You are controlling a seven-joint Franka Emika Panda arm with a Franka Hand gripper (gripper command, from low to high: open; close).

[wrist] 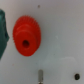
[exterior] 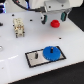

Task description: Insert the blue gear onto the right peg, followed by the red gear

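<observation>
The blue gear (exterior: 50, 52) lies flat on the right part of the black-framed grey plate (exterior: 33, 59), sitting on the right peg, whose dark tip shows through the gear's centre. The plate's left pin (exterior: 37, 55) stands bare. The red gear (exterior: 55, 23) sits on the white table farther back, apart from the plate. My gripper (exterior: 55, 18) hangs just above it, open, with a dark finger on either side. The wrist view shows the red gear (wrist: 26, 36) large and close, its dark centre hole visible, with nothing gripping it.
A pale beige block with holes (exterior: 19, 27) stands at the exterior view's left. A dark teal shape (wrist: 2, 30) shows at the edge of the wrist view, beside the red gear. The white table (exterior: 15, 50) carries everything.
</observation>
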